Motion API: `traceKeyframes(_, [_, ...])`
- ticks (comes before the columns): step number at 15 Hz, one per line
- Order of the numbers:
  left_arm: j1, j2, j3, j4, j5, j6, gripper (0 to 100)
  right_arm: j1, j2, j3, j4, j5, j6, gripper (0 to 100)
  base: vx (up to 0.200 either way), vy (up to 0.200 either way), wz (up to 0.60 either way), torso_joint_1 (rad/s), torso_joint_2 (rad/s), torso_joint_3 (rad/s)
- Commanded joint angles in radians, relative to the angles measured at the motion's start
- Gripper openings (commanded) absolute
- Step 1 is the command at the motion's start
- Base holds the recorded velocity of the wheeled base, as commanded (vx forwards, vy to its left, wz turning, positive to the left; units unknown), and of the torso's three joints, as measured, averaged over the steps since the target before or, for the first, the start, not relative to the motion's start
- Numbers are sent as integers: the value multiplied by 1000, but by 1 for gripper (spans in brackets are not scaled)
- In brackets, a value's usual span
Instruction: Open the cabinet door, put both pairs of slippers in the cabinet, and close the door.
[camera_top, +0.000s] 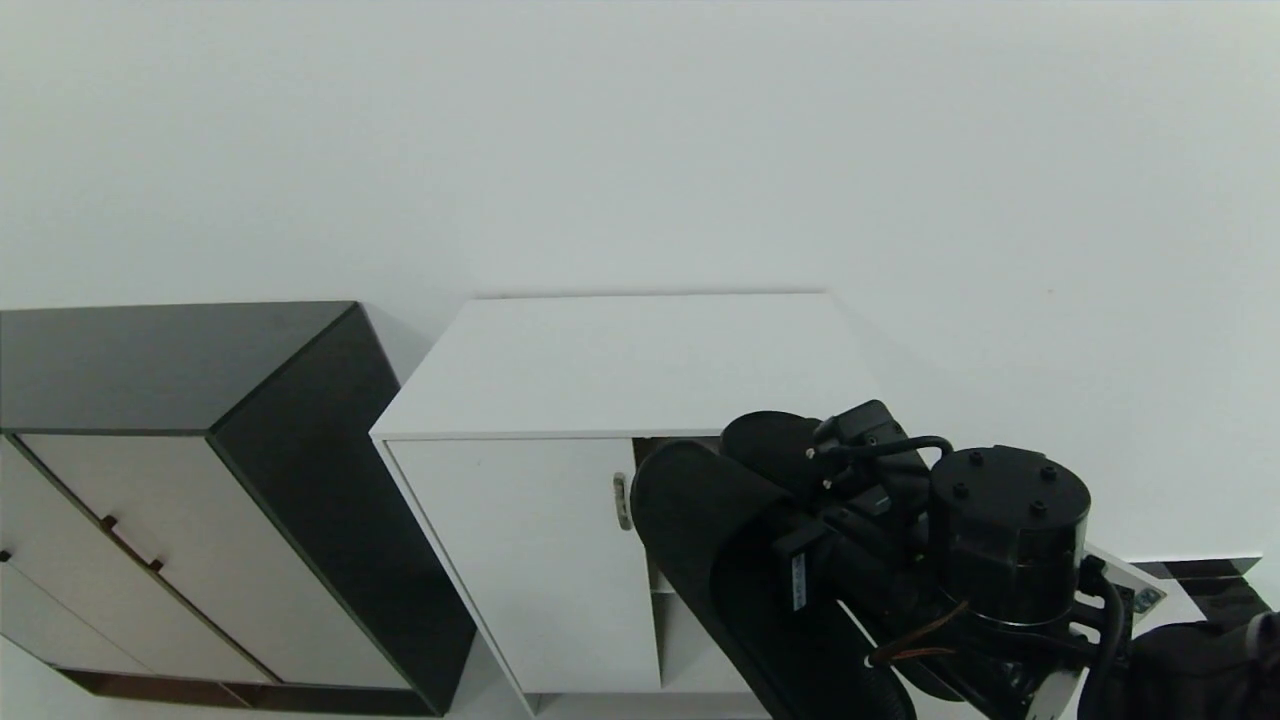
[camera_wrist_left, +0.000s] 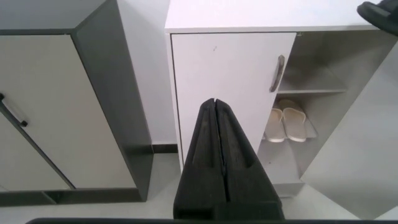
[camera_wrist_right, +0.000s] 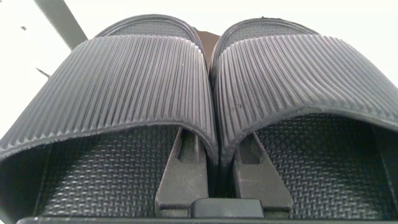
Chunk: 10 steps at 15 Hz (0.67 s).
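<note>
A pair of black ribbed slippers (camera_top: 700, 540) hangs in front of the white cabinet's (camera_top: 620, 360) open right half. My right gripper (camera_wrist_right: 217, 171) is shut on them, one finger (camera_wrist_right: 180, 171) under each strap, pinching the inner edges together. The cabinet's left door (camera_top: 520, 560) with its metal handle (camera_top: 621, 500) is closed. Inside the open half, a pair of white slippers (camera_wrist_left: 289, 122) lies on a lower shelf. My left gripper (camera_wrist_left: 216, 112) is shut and empty, held low in front of the closed door (camera_wrist_left: 230, 74).
A dark cabinet with pale drawer fronts (camera_top: 300, 450) stands close to the left of the white one, with a narrow gap between them. A plain white wall runs behind both. An empty upper shelf (camera_wrist_left: 317, 84) sits above the white slippers.
</note>
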Motion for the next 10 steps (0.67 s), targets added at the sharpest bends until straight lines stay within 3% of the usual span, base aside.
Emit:
traceKeyframes(1, [0, 0, 0, 0, 0, 0, 0, 1, 1, 1, 0, 2, 0, 0, 0, 0, 0, 0, 0, 0])
traceKeyframes(10, [0, 0, 0, 0, 0, -2, 0, 1, 1, 3, 0, 2, 0, 0, 0, 0, 0, 0, 0, 0])
